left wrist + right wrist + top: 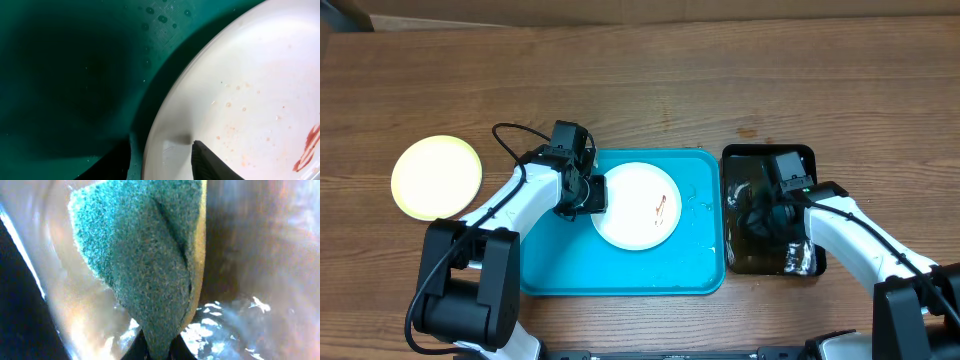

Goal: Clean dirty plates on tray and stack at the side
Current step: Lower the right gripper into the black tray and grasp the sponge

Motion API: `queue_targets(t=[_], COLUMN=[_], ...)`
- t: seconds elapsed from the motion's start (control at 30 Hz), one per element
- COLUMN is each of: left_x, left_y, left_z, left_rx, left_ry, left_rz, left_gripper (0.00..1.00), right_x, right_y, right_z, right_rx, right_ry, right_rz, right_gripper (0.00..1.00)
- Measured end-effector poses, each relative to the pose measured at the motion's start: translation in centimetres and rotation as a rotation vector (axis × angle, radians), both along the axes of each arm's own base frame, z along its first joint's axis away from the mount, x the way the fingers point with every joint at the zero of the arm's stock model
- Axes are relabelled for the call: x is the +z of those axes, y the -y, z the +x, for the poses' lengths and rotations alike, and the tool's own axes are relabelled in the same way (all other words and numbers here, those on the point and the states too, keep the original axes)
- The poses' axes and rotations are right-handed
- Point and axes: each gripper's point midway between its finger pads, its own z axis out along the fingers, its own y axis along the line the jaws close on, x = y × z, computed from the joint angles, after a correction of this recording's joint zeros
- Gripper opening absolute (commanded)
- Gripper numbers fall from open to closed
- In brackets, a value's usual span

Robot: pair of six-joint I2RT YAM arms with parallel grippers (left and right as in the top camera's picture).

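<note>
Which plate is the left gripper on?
The white plate on the turquoise tray, smeared red; its rim lies between the fingers of the left gripper. The yellow plate sits apart on the table.

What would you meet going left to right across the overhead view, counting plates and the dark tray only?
From the left: yellow plate → white plate, its left rim between the open fingers of the left gripper → black tray, where the right gripper holds a sponge.
</note>
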Motion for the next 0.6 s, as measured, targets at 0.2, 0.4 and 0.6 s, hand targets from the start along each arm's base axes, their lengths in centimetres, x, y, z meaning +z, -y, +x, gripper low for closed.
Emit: queue_targets(t=[0.2,0.4,0.6], left_x=[-0.02,-0.04,-0.03], left_y=[-0.09,-0.16,-0.18], left_z=[0.0,0.01,0.04], left_rx=[0.001,0.002,0.0], left_ry=[0.0,0.001,0.002], left_rz=[0.005,0.009,0.011], left_gripper=[0.42,0.44,0.63], right_x=[0.02,-0.06,-0.06], right_y=[0.43,0.57,0.66], right_z=[0.22,-0.19,-0.14], right_rx=[-0.002,-0.006,-0.005], right_ry=[0.011,-0.006,-0.003], right_rz=[-0.025,-0.031,-0.037], right_gripper=[0.5,0.27,0.32])
